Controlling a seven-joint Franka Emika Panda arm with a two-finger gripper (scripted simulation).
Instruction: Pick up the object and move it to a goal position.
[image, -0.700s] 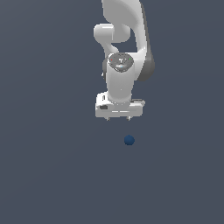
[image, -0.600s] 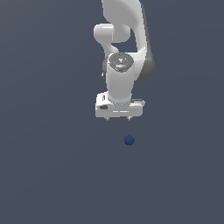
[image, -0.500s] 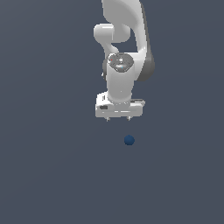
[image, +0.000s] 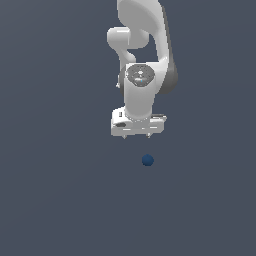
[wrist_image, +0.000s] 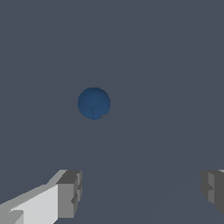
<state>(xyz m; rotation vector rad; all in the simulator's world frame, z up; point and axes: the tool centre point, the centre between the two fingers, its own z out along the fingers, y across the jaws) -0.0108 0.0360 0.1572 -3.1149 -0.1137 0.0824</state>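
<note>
The object is a small dark blue sphere (image: 147, 160) lying on the plain grey floor, just below my white gripper (image: 137, 135) in the exterior view. The gripper points down, open and empty, with only short finger stubs showing. It hangs apart from the sphere and does not touch it. In the wrist view the sphere (wrist_image: 94, 103) lies ahead of the gripper (wrist_image: 142, 192), off the midline toward one finger. Both grey fingertips (wrist_image: 70, 192) stand wide apart with nothing between them.
The white arm (image: 142, 45) rises above the gripper in the exterior view. The flat grey floor (image: 60, 190) fills the remaining picture. No goal marker shows.
</note>
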